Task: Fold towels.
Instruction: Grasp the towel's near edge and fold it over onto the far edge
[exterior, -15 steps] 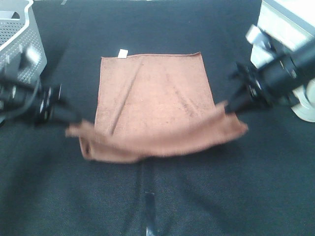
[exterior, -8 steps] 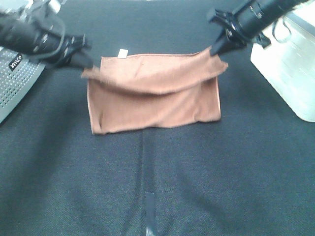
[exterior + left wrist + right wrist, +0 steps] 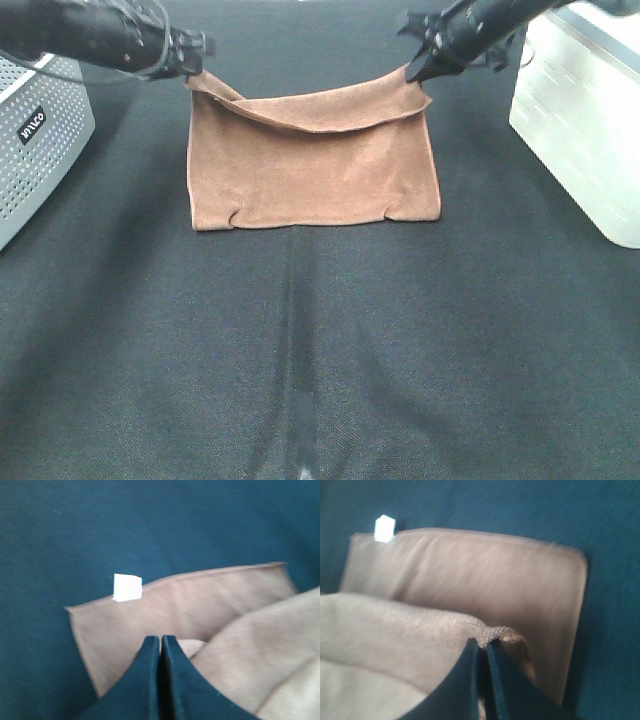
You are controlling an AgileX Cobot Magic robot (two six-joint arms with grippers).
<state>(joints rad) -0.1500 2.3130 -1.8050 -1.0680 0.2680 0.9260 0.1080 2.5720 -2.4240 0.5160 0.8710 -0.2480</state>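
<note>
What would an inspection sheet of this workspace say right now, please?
Surface: black cloth-covered table, with a faint crease running down the middle.
Job's things: reddish-brown towel doubled over, the top layer's two far corners lifted; white tag on the lower layer's far corner.
Clutter: nothing seen.
Grippers: left pincer shut on one lifted corner; right pincer shut on the other.
Cables: a thin loop seems to run along the left arm; too blurred to be sure.
Surroundings: grey perforated basket at the left edge, white bin at the right edge.
</note>
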